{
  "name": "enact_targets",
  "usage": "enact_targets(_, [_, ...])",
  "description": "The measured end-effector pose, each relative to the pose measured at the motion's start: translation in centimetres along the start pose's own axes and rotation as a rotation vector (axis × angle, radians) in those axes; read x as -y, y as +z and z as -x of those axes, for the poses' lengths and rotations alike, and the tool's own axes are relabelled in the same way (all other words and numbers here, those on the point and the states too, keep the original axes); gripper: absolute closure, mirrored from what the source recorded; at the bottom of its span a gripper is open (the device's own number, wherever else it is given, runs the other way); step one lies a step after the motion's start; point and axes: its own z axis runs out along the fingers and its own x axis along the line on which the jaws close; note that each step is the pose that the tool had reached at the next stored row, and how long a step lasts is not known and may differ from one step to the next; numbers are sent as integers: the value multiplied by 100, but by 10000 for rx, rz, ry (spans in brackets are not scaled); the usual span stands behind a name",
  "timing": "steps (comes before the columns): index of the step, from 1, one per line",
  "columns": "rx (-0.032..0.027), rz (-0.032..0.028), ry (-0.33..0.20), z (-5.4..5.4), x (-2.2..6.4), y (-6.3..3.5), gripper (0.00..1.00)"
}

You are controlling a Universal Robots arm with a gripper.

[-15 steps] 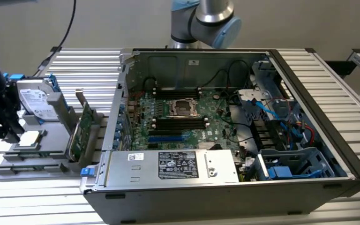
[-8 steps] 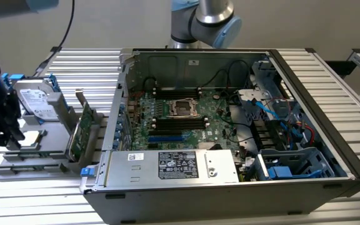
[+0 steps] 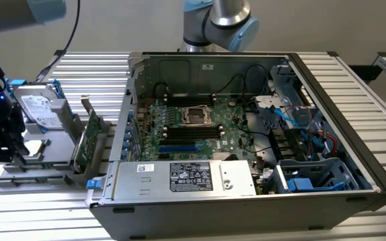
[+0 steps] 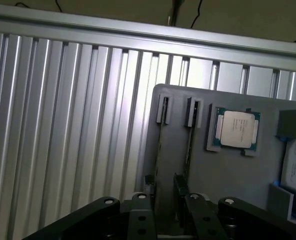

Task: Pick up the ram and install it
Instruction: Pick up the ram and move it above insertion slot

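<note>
Ram (image 4: 159, 155) stands on edge in a slot of the gray holder (image 4: 228, 175), a 2nd stick (image 4: 188, 147) just beside it, then a CPU (image 4: 236, 129). Gripper (image 4: 164, 189) is close by the ram, fingers spread, gripping nothing. Open PC case (image 3: 200, 68) sits well apart, toward the exterior view's right.

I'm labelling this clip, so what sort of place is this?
Probably a robotics lab bench for computer assembly: an open grey metal desktop computer case, a grey plastic parts tray holding a square silver processor chip, and a ribbed aluminium table.
</note>
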Motion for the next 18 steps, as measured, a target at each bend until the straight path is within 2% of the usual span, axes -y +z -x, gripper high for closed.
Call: enact_targets(18, [10, 2, 144, 5, 23, 327, 70])
